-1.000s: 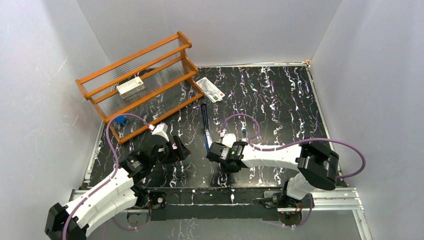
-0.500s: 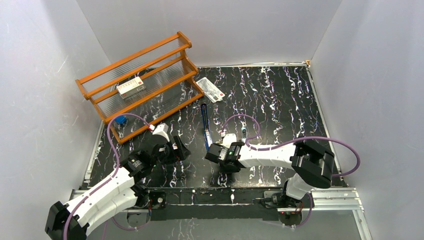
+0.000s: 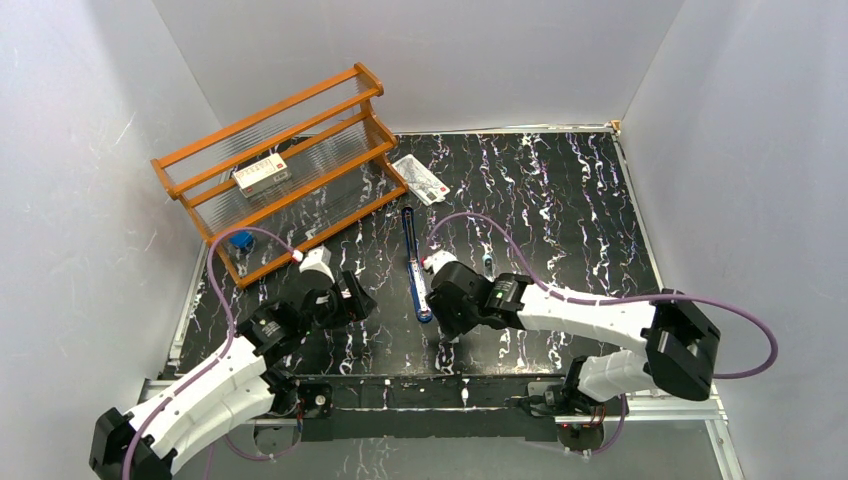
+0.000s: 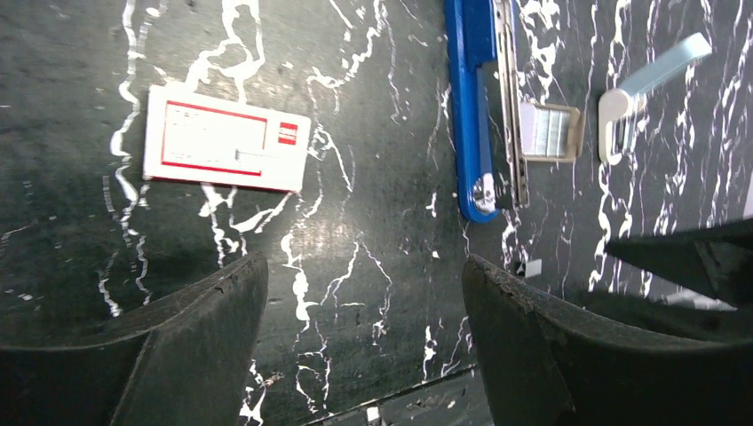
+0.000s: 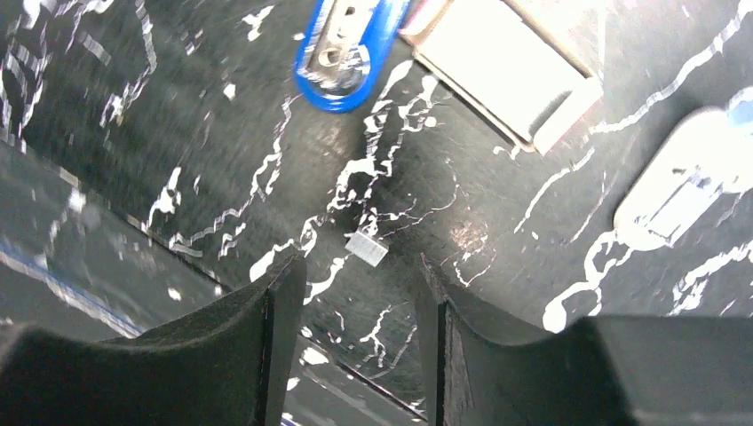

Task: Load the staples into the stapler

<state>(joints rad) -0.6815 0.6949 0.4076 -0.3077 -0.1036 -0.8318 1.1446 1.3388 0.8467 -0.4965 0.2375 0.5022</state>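
Pale cardboard tray [image 4: 550, 131]: silvery staples [image 4: 543, 130] inside; just beside the long blue stapler [image 4: 473, 106], which lies open.
Small red-and-white box [image 4: 226, 139]: flat on the table, well apart.
Orange wooden rack [image 3: 290, 150]: larger red-and-white box [image 3: 262, 174] on a shelf.
Left gripper [image 4: 364, 275]: jaws wide apart, empty.
Right gripper [image 5: 360, 266]: jaws apart, empty.

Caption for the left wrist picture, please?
Open left gripper facing a red-and-white staple box, the opened blue stapler and a staple tray beside it.
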